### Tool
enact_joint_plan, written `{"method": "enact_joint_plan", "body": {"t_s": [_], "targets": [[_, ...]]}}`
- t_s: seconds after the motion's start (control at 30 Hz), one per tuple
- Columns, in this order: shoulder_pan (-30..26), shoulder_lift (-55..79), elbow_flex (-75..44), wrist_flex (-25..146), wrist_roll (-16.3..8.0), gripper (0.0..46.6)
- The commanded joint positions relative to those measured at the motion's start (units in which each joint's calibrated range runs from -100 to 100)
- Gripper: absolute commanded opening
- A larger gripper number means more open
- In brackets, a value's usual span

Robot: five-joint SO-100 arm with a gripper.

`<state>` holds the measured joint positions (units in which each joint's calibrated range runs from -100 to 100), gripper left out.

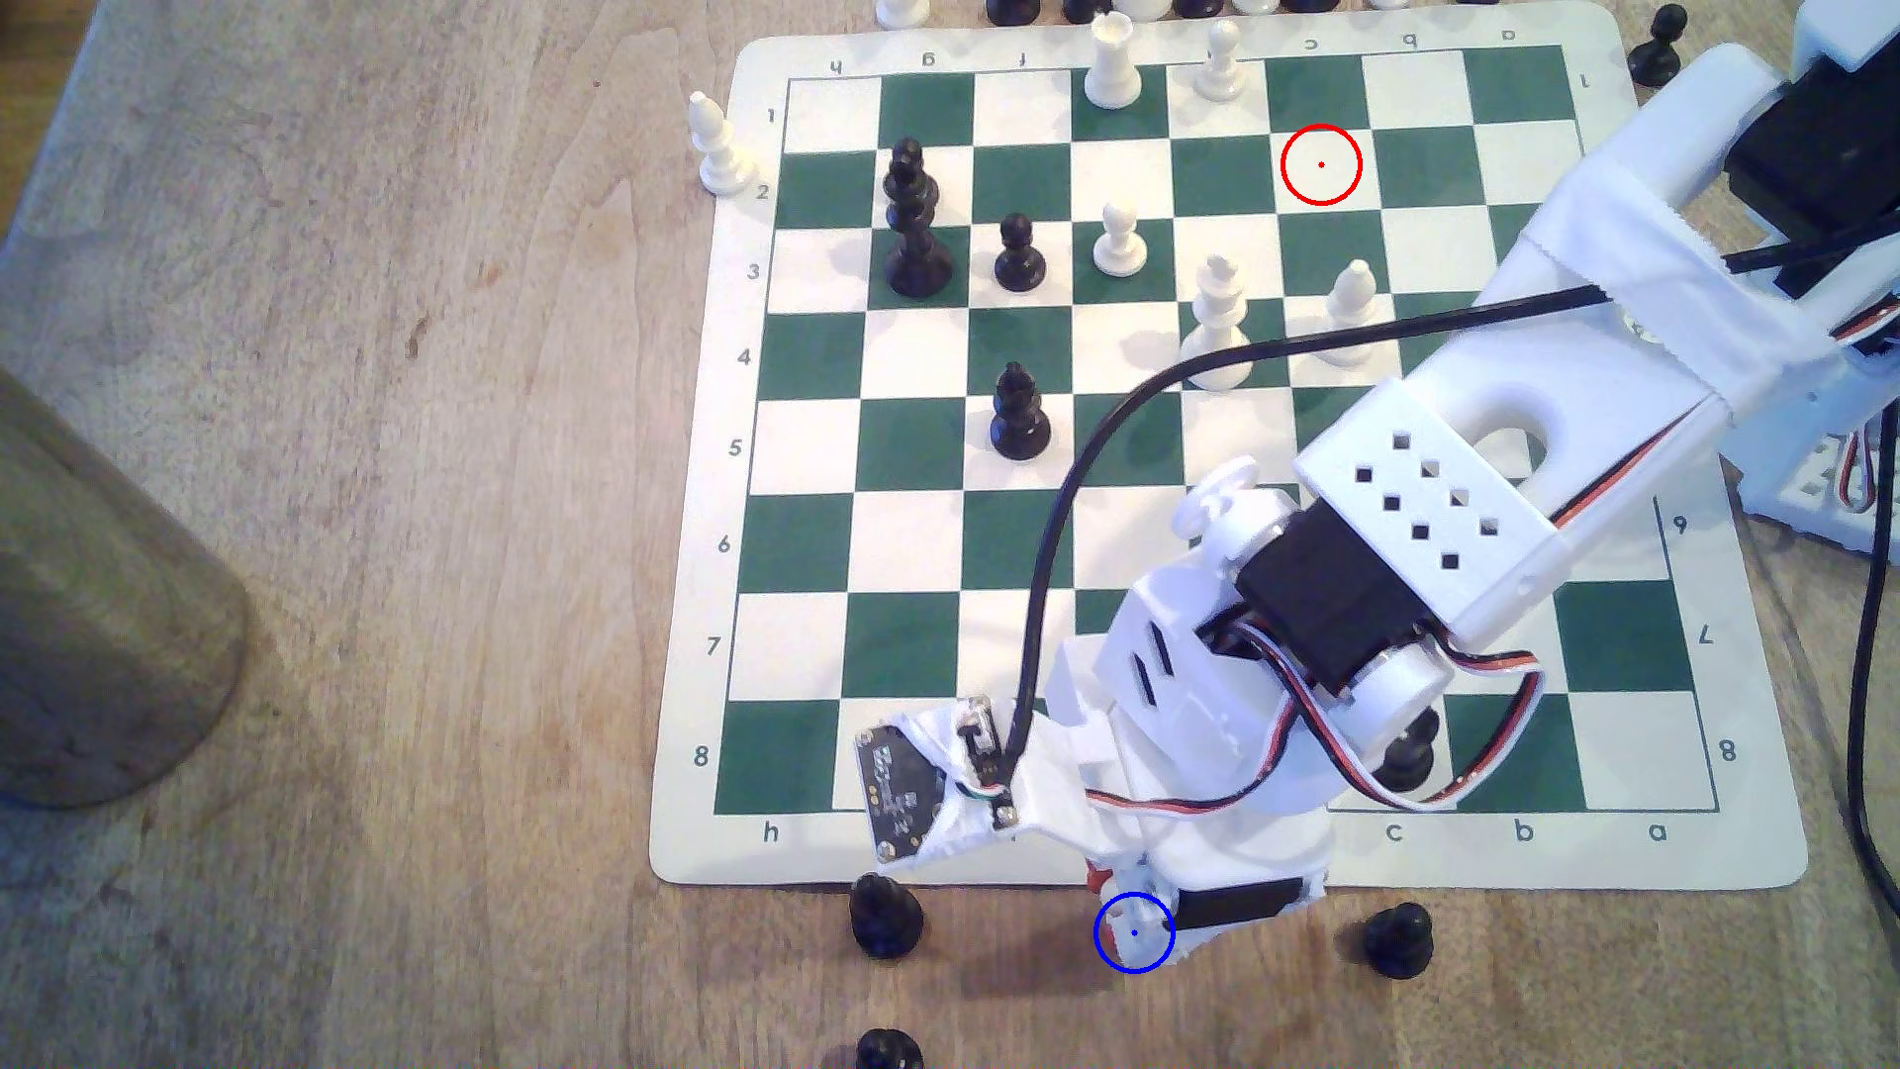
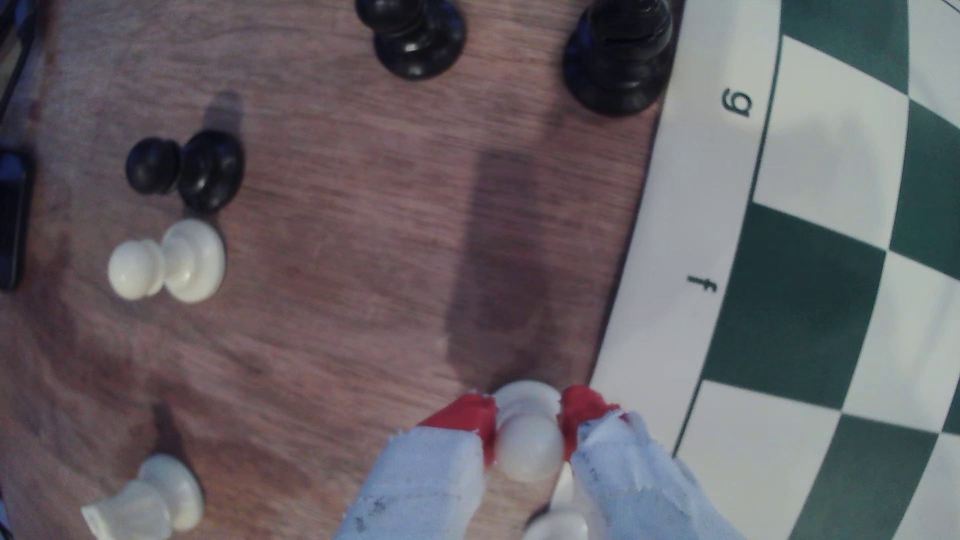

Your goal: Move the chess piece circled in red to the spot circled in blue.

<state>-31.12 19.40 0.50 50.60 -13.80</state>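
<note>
Wrist view puts the white pawn between the two red-tipped fingers, which are wrapped in pale tape and pinch it at the neck and ball head, one tip on each side; the gripper holds it upright at a patch of bare wood, just beside the pale border of the chess mat near the letter f. Whether the pawn's base touches the worktop cannot be told, though a dark shadow lies on the wood directly beyond it. Farther out on the wood stand two black pieces near the mat's edge, and well apart from them a black pawn, a white pawn and another white piece. From the exterior view, the arm reaches diagonally across the board from the exterior view's right, and its gripper comes down just past the board's near edge, off the mat. There the blue circle sits on the wood, and a white shape, seemingly the pawn, shows inside it beneath a red fingertip. The red circle rings a bare white square in row 2 near the far side. Black pawns stand on the wood to either side of the blue ring, one at the exterior view's left and one at its right.
</note>
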Motion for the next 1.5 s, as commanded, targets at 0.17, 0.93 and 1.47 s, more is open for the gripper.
{"method": "enact_joint_plan", "body": {"t_s": [0.17, 0.93, 1.47], "targets": [[-0.28, -2.25, -5.21, -0.97, -0.29, 0.3], [-1.85, -3.78, -4.58, 0.26, -0.44, 0.5], [1.67, -9.72, -3.76, 5.09, 1.90, 20.9]]}}
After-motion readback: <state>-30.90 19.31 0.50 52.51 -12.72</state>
